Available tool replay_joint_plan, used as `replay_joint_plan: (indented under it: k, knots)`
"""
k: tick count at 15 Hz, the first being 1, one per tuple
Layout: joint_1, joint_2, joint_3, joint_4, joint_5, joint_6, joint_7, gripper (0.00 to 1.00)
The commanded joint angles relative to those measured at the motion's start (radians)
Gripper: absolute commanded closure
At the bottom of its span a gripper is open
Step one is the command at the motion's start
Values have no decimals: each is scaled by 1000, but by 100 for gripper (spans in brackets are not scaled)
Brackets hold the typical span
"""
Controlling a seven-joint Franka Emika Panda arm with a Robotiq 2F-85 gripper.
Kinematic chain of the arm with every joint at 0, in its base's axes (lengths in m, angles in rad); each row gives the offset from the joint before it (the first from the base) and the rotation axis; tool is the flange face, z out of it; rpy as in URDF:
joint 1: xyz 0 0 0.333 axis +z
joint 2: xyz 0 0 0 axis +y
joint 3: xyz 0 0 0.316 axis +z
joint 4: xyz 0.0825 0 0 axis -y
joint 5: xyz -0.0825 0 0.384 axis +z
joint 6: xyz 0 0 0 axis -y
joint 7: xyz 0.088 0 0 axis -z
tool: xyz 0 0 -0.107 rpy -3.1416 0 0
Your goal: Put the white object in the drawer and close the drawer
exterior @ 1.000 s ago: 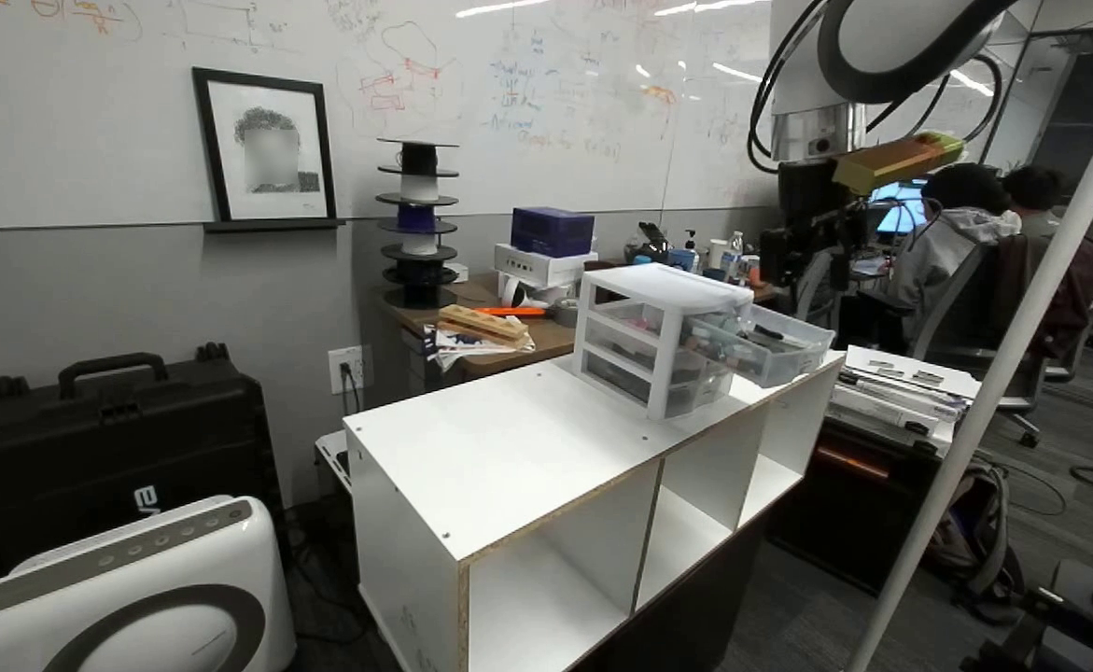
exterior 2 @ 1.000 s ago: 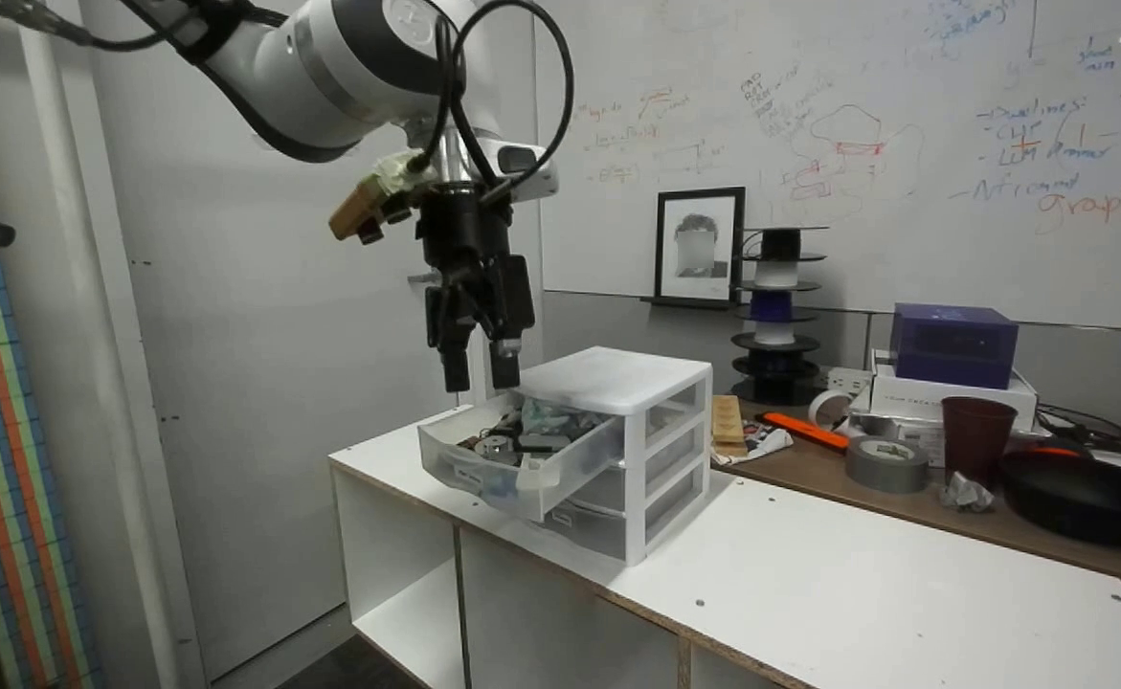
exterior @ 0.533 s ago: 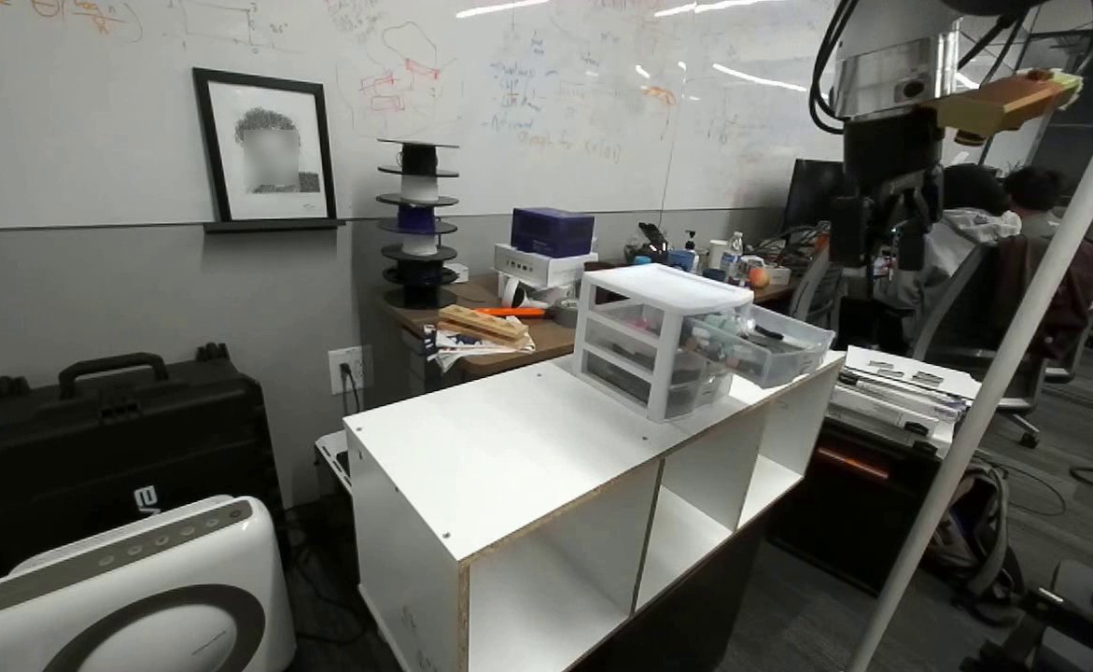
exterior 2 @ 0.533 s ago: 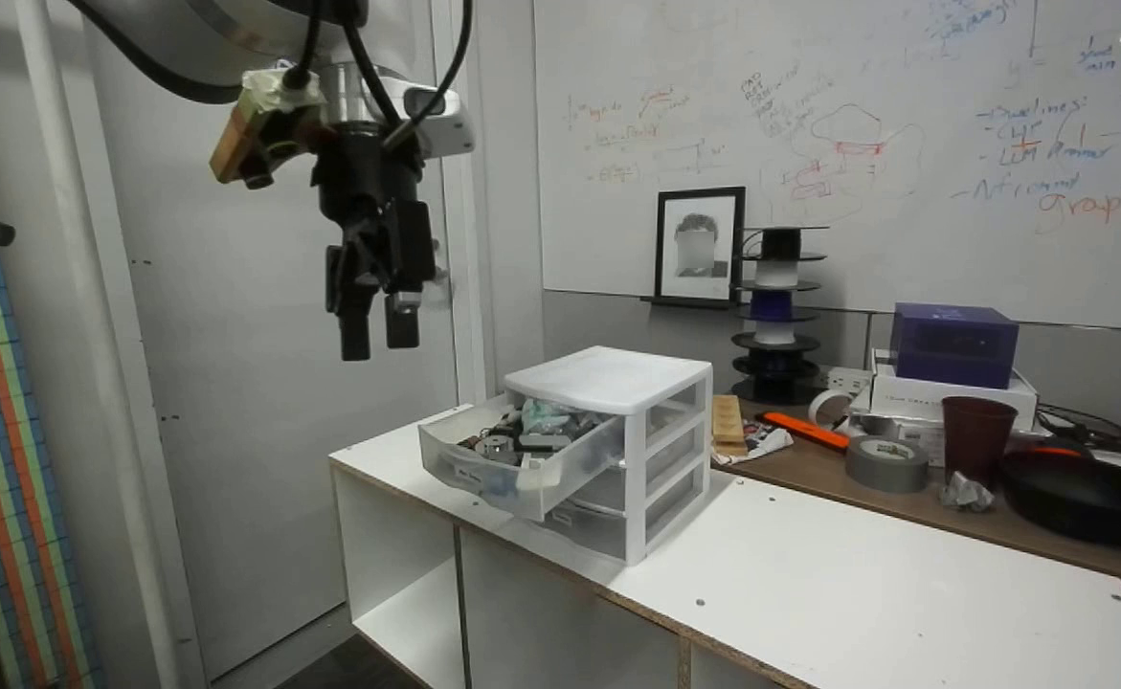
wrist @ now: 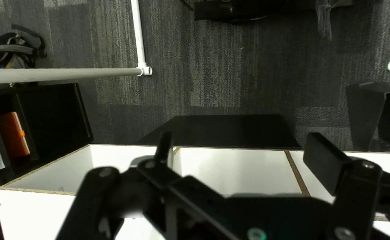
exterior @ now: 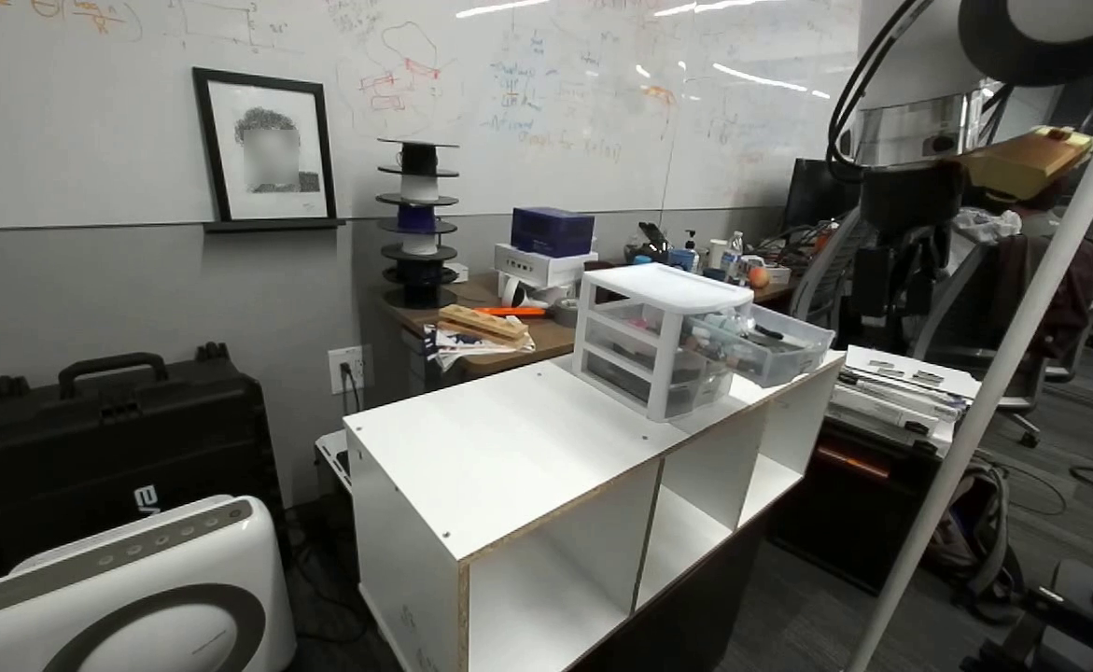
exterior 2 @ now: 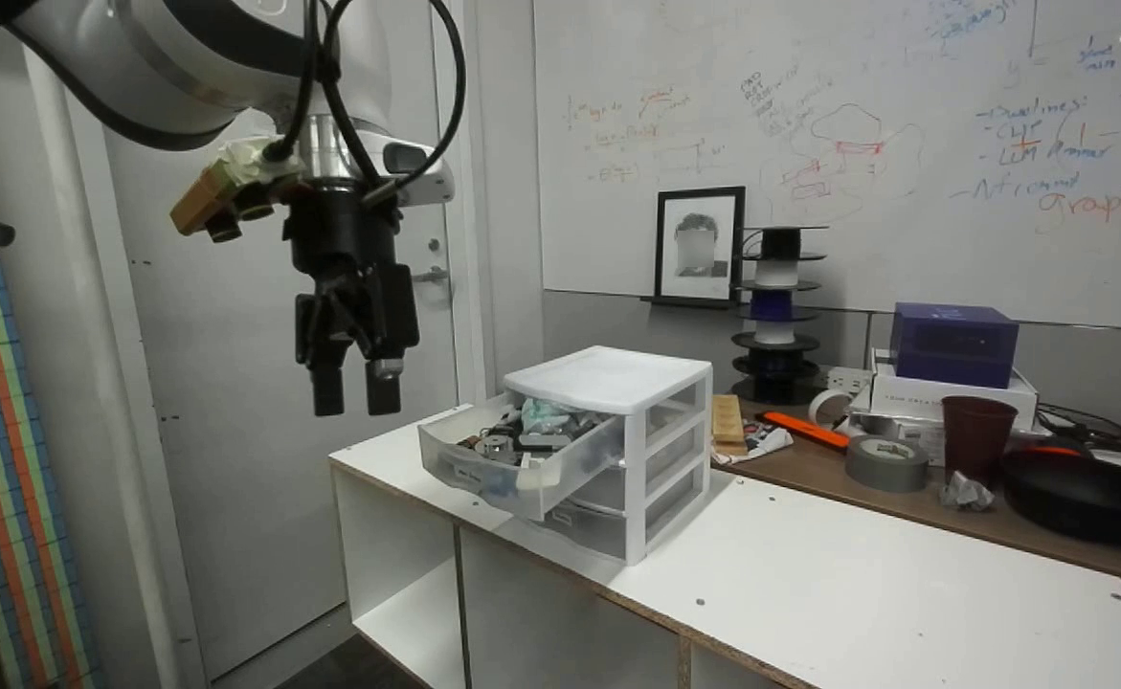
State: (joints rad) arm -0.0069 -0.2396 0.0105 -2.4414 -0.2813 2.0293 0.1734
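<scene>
In an exterior view, the pulled-out translucent plastic drawer (exterior 2: pixel 485 485) lies clear of the Robotiq gripper (exterior 2: pixel 356 394), to its right; the gripper's jaws stand parted.

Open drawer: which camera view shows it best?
An exterior view: there the drawer looks largest, its front and jumbled contents plain to see. Where an exterior view shows it smaller, the white frame crosses its side. The wrist view shows none of it.
</scene>
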Motion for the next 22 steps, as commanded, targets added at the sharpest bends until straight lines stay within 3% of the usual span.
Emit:
replay_joint_plan:
  k: [1,4,5,6,14,18,22]
  knots:
    - [-19,26,-14,-20,-6,59,-48,0]
    - [-35,67,-25,-33,-29,89,-44,0]
    - [-41,87,-26,-27,-38,96,-27,25]
    - [-45,109,-30,-19,-42,105,-26,25]
    - [-43,242,-33,110,-23,118,36,88]
    - [-42,304,-40,195,-32,133,104,94]
    - [-37,360,-52,267,-60,155,174,88]
